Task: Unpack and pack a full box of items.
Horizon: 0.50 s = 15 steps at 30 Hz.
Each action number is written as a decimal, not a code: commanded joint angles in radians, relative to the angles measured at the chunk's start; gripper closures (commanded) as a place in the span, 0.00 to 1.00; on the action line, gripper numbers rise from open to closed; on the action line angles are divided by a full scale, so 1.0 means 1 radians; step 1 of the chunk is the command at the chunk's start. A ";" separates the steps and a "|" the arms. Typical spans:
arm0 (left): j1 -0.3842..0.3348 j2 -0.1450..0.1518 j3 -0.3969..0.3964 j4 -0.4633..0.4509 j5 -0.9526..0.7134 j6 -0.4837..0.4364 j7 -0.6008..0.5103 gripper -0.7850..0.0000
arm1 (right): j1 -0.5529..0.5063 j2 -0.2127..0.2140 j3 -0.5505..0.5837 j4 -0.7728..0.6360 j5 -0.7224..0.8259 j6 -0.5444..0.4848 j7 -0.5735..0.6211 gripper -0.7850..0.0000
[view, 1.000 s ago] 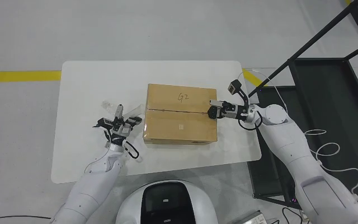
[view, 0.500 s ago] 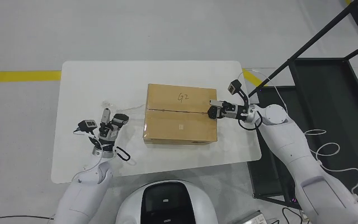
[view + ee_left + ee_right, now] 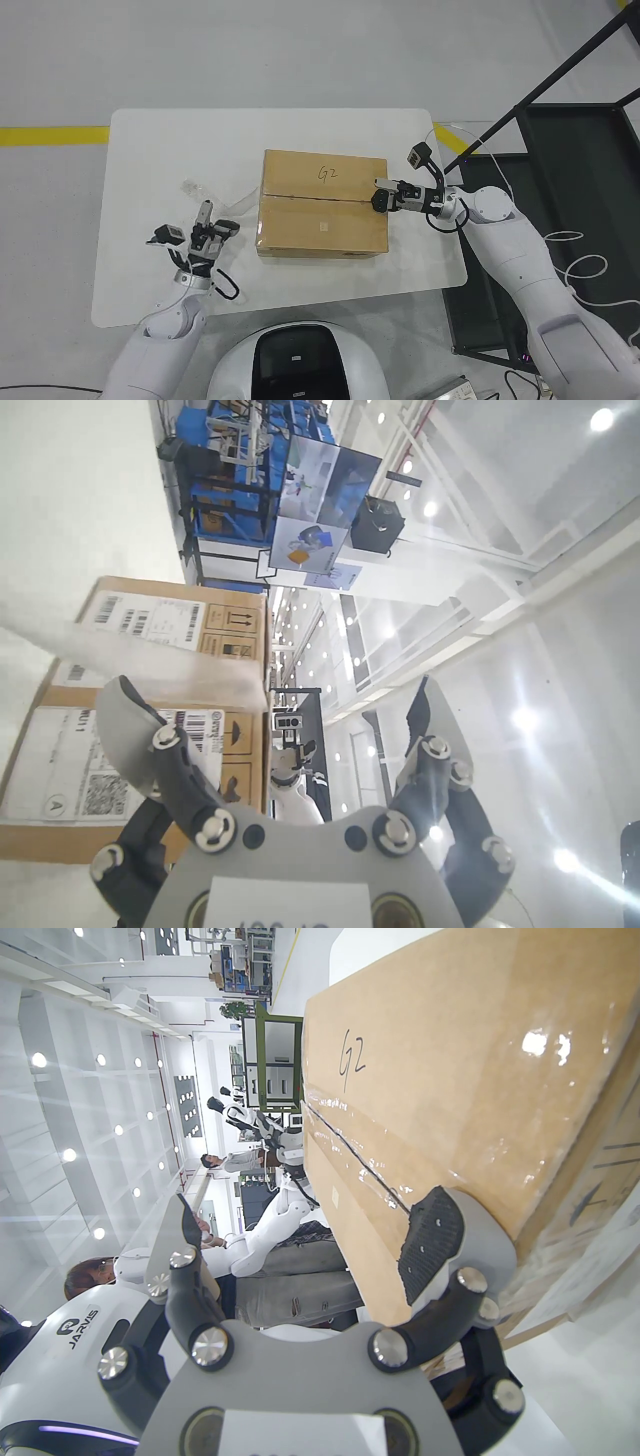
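Box, brown cardboard with tape over its centre seam, sits mid-counter from above, handwritten "G2" on top. Left wrist: barcode labels on its side, left gripper jaws released. Right wrist: right gripper jaws released, one pad touching its end.

Bright, even overhead light. Ceiling lamps flare in wrist views; box top glares; edges bend.
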 commanded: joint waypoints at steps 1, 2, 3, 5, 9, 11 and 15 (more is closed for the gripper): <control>-0.021 -0.006 0.007 0.048 -0.002 0.020 0.014 0.00 | 0.000 0.000 0.000 0.000 0.000 0.000 0.000 0.00; -0.034 -0.010 0.012 0.067 -0.004 0.029 0.019 0.00 | 0.000 0.000 0.000 0.000 0.000 0.000 0.000 0.00; -0.047 -0.013 0.016 0.085 -0.008 0.033 0.020 0.00 | 0.000 0.000 0.000 0.000 0.000 0.000 0.000 0.00; -0.070 -0.020 0.022 0.119 0.000 0.031 0.033 0.00 | 0.000 0.000 0.000 0.000 0.000 0.000 0.000 0.00; -0.117 -0.032 0.029 0.176 0.026 0.034 0.071 0.00 | 0.000 0.000 0.000 0.000 0.000 0.000 0.000 0.00; -0.140 -0.037 0.028 0.201 0.041 0.042 0.092 0.00 | 0.000 0.000 0.000 0.000 0.000 0.000 0.000 0.00; -0.156 -0.041 0.012 0.213 0.056 0.012 0.115 0.00 | 0.000 0.000 0.000 0.000 0.000 0.000 0.000 0.00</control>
